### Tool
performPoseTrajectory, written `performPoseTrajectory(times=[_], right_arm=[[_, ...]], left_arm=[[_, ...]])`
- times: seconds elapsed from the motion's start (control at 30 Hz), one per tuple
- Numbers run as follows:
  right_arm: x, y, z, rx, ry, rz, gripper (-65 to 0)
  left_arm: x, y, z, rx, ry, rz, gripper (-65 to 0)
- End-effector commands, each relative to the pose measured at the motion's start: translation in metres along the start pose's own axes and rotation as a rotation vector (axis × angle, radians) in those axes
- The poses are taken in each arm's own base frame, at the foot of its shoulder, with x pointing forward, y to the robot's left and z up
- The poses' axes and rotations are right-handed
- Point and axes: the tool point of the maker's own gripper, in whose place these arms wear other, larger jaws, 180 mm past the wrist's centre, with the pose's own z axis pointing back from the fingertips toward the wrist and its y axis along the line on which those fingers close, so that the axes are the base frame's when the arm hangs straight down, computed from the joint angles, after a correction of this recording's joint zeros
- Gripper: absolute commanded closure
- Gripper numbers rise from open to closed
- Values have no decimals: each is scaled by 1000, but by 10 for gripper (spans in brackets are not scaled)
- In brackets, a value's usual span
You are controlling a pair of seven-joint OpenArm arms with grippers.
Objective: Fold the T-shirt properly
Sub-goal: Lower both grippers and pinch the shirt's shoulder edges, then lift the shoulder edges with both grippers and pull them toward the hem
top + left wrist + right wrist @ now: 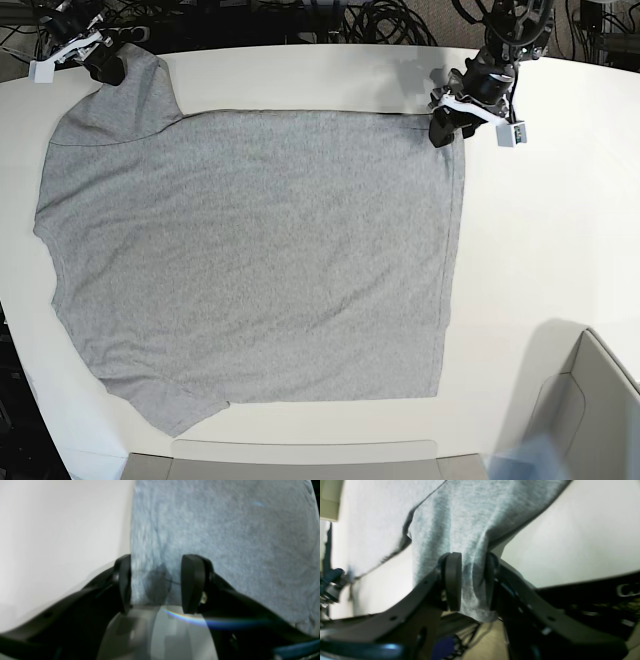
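We see the T-shirt [250, 250] spread nearly flat on the white table [560, 220], plain heather-grey side up, filling most of the middle and left of the base view. One straight hem edge runs down the view's right side, and the two short sleeves lie at the view's left — one at the far left corner, one at the near edge.

The left gripper [447, 128] sits at the far hem corner of the shirt, on the right of the base view. In the left wrist view its two black fingers [192, 582] stand apart with a clear gap, and the grey cloth [225, 542] lies flat under and between them, its edge running along the inner face of one finger. We cannot tell from either view whether the pads touch the fabric; the jaws are not closed on it.

The right gripper [105, 66] is at the far left corner of the base view, at the tip of the far sleeve. In the right wrist view its fingers [452, 580] are drawn in narrow on a bunched fold of the grey fabric [460, 525] — the cloth lies between the still-open pads, hangs out a little behind them, and stretches away in taut wrinkles toward the rest of the shirt.
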Motion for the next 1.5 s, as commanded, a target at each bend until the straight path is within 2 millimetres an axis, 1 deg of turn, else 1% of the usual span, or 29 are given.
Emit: performPoseTrajectory(times=[0.0,0.03,0.1,0.2,0.27,0.37,0.43,0.53,0.63,0.73,0.8,0.87,1.0,1.07,1.13,1.2,1.23,1.33,1.4,1.47], right_arm=[[0,-4,2,-37,34,37,-165],[4,-1,-2,-40,35,69,-162],[6,0,-7,-54,47,113,-133],[7,0,-10,-66,54,137,-51],[8,-1,-10,-68,53,143,0],[12,-4,-7,-79,47,149,0],[22,-6,-1,-97,19,164,0],[41,-7,11,-125,-26,198,0],[54,-14,25,-180,-48,246,0],[70,-14,36,-213,-79,292,0],[75,-10,41,-219,-89,314,0],[78,-2,43,-213,-93,342,0],[89,23,45,-188,-130,408,0],[96,36,44,-173,-150,442,0],[101,43,44,-171,-156,470,0],[108,45,41,-186,-166,507,0],[112,44,39,-201,-169,525,0],[127,42,34,-247,-182,580,0],[135,43,32,-258,-195,599,0],[138,44,29,-263,-195,601,0]], left_arm=[[-21,5,2,21,84,9,-278],[-23,4,1,18,88,7,-270],[-24,2,0,15,89,7,-251],[-13,0,-3,9,66,4,-211],[-13,2,-3,13,64,3,-162],[-1,11,-1,35,30,10,-58],[3,18,4,56,13,22,0],[17,25,14,74,-29,25,0],[24,28,28,85,-56,23,0],[30,33,41,104,-77,20,0],[33,34,47,109,-84,17,0],[35,31,53,106,-92,11,0],[50,19,65,82,-134,-3,0],[55,15,65,72,-145,-8,0],[55,19,65,95,-148,4,0],[56,28,64,153,-151,34,0],[62,28,61,163,-164,43,0],[70,18,51,152,-181,54,0],[75,16,48,149,-188,55,0],[75,13,44,147,-163,65,0]])
